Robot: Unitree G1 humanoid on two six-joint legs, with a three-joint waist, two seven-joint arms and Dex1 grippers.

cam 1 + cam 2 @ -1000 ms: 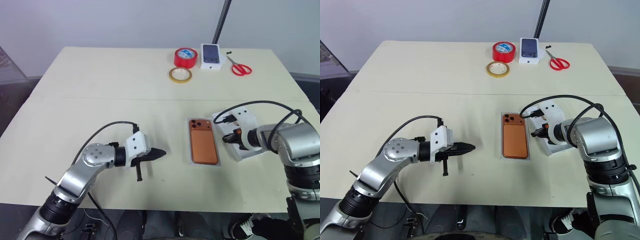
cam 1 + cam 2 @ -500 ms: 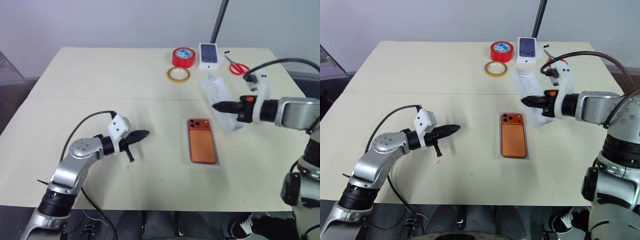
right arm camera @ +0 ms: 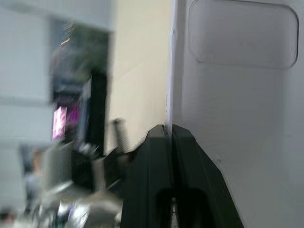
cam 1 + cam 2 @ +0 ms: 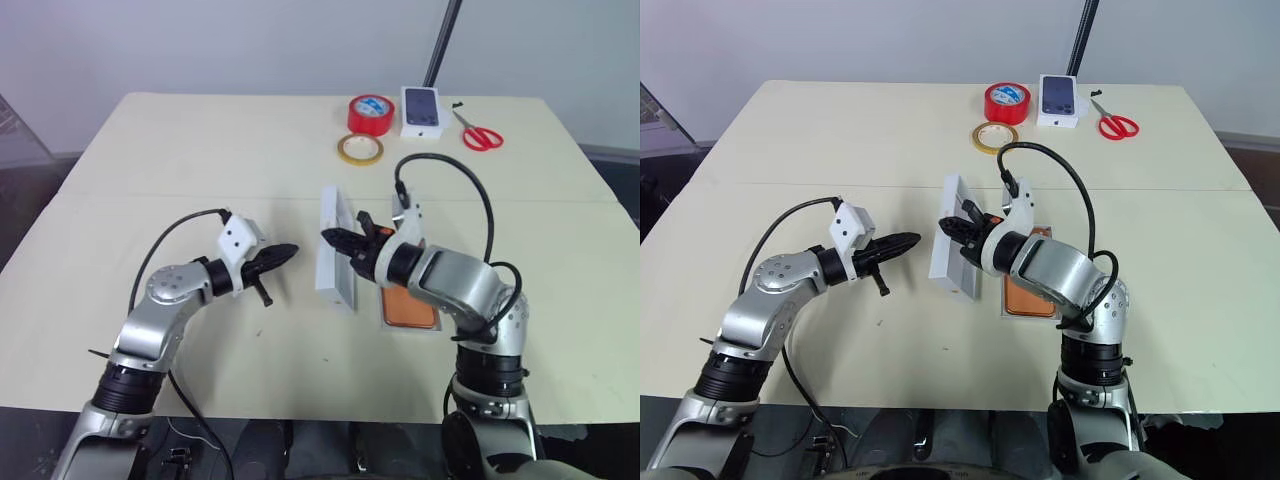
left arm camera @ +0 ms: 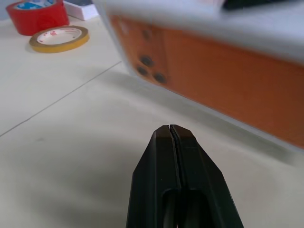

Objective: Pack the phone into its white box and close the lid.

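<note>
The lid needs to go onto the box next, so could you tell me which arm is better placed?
The right. Its claw is pinched on the lid, held on edge just left of the phone. The left claw is shut and empty.

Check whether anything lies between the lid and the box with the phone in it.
Nothing loose does. The lid stands on edge in the right gripper, just left of the white box where the phone lies. That arm's own wrist crosses over the box's far end. The left gripper is on the lid's other side.

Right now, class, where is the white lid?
In the head view, the lid stands on edge mid-table, pinched by the right tool, just left of the phone.
</note>
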